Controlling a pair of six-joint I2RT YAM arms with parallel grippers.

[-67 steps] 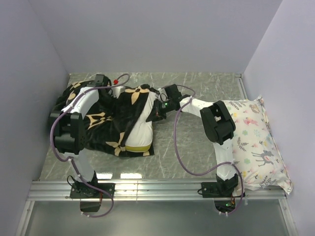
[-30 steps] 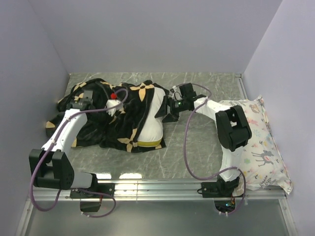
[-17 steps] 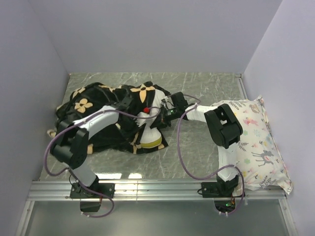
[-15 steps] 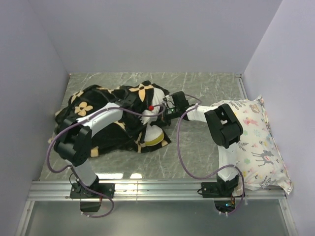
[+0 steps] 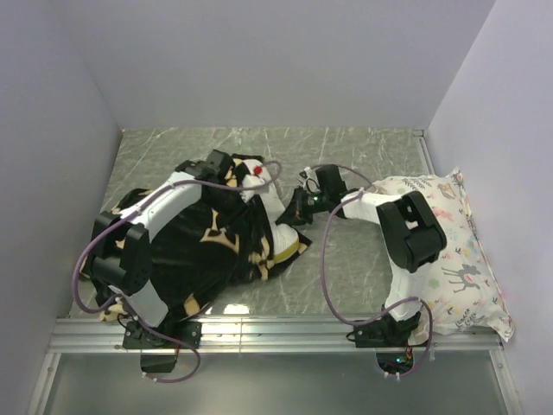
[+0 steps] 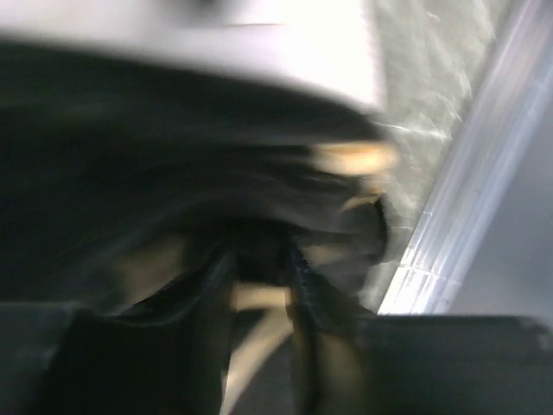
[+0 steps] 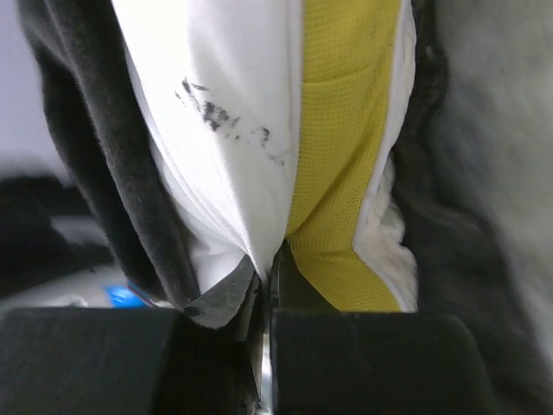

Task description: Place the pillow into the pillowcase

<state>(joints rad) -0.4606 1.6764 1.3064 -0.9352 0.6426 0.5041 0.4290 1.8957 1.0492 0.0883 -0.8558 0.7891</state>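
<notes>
**Operator:** Where is the pillow, and how much of it is covered?

**Technician:** The pillow lies left of centre on the bench. Most of it is under the pillowcase. Only its right-hand edge, carrying the yellow band, shows outside the opening.

**Operator:** What is the state of each end effector?

**Technician:** The right end effector is closed, pinching the pillow at the seam where the white cover meets the band. The left end effector is in a blurred view. Black plush runs between its fingers, but it is opening, not clamped on the pillowcase.

**Operator:** Which way does the pillow point?

**Technician:** The exposed edge faces right, toward the right arm, which is the nearer one. That edge runs far-to-near, and the body extends leftward into the case. Fabric hides the rest, so the long axis cannot be confirmed.

**Operator:** What does the next move need?

**Technician:** Probably a leftward push from the right arm, while the left draws the hem rightward over the band.
</notes>
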